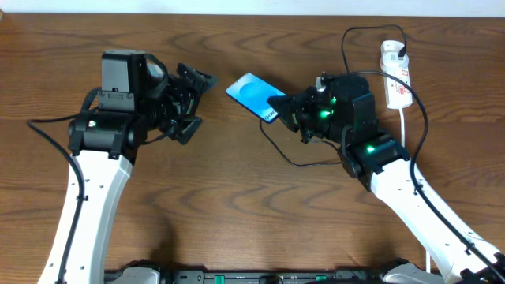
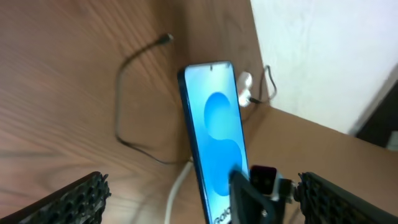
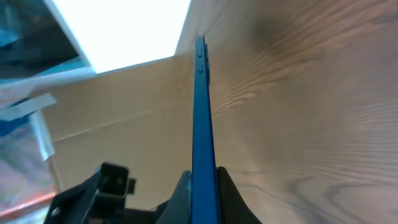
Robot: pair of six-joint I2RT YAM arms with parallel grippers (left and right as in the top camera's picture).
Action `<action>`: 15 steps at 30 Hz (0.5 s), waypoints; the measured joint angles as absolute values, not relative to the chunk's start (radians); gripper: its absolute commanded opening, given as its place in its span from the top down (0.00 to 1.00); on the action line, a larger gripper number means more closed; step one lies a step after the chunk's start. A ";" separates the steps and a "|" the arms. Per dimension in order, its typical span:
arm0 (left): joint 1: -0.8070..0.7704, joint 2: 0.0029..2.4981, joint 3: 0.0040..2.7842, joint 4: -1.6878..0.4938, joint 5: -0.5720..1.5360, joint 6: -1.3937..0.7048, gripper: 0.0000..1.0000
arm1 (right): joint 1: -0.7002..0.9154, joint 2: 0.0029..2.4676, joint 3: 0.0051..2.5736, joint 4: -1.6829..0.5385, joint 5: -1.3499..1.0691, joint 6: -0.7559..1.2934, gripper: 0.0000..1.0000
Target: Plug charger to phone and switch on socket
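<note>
My right gripper (image 1: 278,107) is shut on the lower end of the phone (image 1: 251,92) and holds it tilted above the table. The right wrist view shows the phone edge-on (image 3: 202,106) between the two fingers (image 3: 203,190). The blue screen faces my left wrist camera (image 2: 216,121). My left gripper (image 1: 196,101) is open and empty, left of the phone, its fingers wide apart (image 2: 199,202). The charger's black cable (image 1: 293,160) loops on the table below the right gripper; its metal-tipped plug (image 2: 168,38) lies free. The white socket (image 1: 396,75) lies at the far right with the white adapter (image 1: 400,52) in it.
The socket's white cord (image 1: 404,126) runs down past the right arm and shows in the left wrist view (image 2: 176,190). Bare wooden table (image 1: 237,197) lies in front. The table's far edge meets a white wall (image 2: 323,56).
</note>
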State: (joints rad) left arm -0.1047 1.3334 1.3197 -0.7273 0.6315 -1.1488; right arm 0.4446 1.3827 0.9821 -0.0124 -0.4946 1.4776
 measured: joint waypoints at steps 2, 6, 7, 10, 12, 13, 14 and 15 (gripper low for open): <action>-0.105 1.334 1.320 -0.727 0.652 -1.178 0.02 | 0.454 1.383 0.982 0.028 -0.494 1.485 0.99; -0.105 1.334 1.320 -0.725 0.672 -1.222 0.02 | 0.480 1.383 0.982 0.120 -0.473 1.496 0.99; -0.105 1.334 1.320 -0.724 0.676 -1.234 0.02 | 0.490 1.383 0.982 0.136 -0.463 1.504 0.99; -0.105 1.334 1.320 -0.712 0.681 -1.279 0.02 | 0.527 1.383 0.982 0.152 -0.428 1.535 0.99; -0.105 1.334 1.320 -0.691 0.683 -1.309 0.02 | 0.553 1.384 0.982 0.153 -0.402 1.556 0.99; -0.105 1.334 1.320 -0.680 0.683 -1.322 0.02 | 0.563 1.385 0.982 0.154 -0.392 1.567 0.99; -0.105 1.334 1.320 -0.668 0.683 -1.335 0.02 | 0.574 1.386 0.982 0.156 -0.383 1.580 0.99; -0.105 1.334 1.320 -0.657 0.683 -1.345 0.02 | 0.582 1.387 0.982 0.162 -0.374 1.592 0.99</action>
State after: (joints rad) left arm -0.1047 1.3342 1.3197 -0.6571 0.6827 -1.3445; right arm 0.5823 1.3872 0.9817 0.1616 -0.3737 1.5921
